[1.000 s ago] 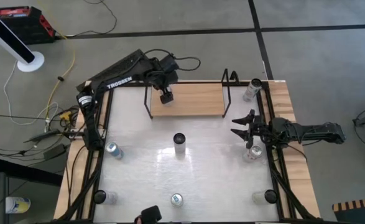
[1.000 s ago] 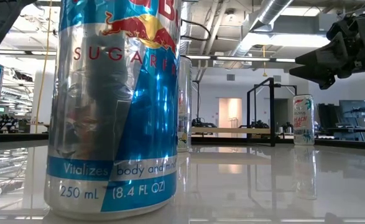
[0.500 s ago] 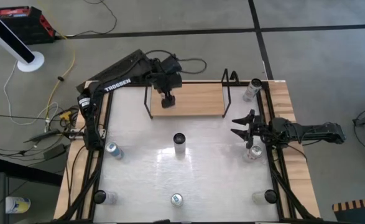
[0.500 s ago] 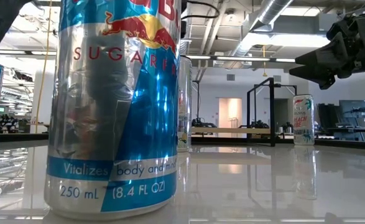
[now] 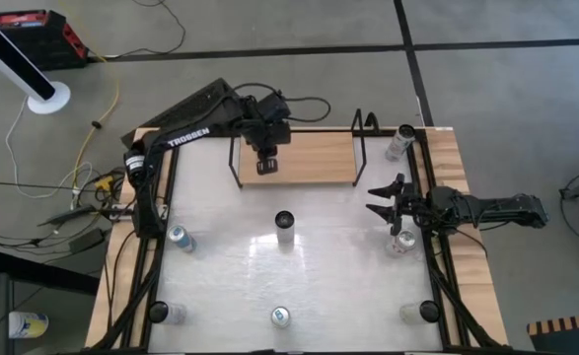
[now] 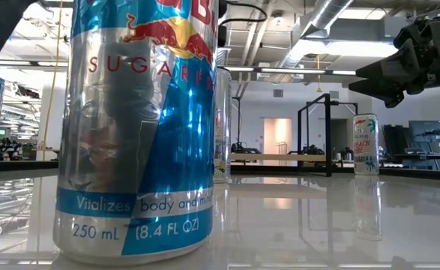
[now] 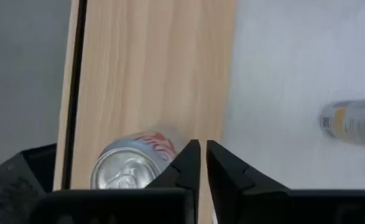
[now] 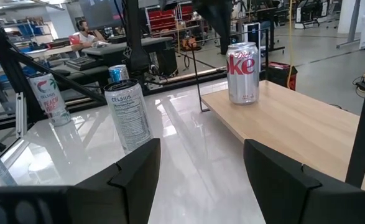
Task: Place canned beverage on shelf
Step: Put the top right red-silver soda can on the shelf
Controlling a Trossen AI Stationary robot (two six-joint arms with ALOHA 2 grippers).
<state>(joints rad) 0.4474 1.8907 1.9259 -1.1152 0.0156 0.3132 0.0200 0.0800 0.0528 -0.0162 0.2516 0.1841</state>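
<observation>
A silver Diet Coke can (image 8: 242,71) stands upright on its base on the light-wood shelf (image 5: 314,158), near the board's left end. In the left wrist view its top (image 7: 132,171) shows just beside my fingers. My left gripper (image 7: 203,163) hovers shut above the shelf (image 7: 151,74), next to the can and holding nothing. In the high view this gripper (image 5: 266,164) hides the can. My right gripper (image 5: 380,200) waits open at the table's right edge, pointing toward the table's left edge, with nothing between its fingers (image 8: 135,171).
Several other cans stand on the white tabletop: one at the middle (image 5: 285,225), one at the left (image 5: 179,237), one at the near edge (image 5: 280,316), one beneath my right gripper (image 5: 399,243) and one at the far right corner (image 5: 400,141). The shelf's black wire ends (image 5: 364,148) stand upright.
My left gripper has shifted a little toward the table's right edge above the shelf and has rolled slightly. The right arm has kept still.
</observation>
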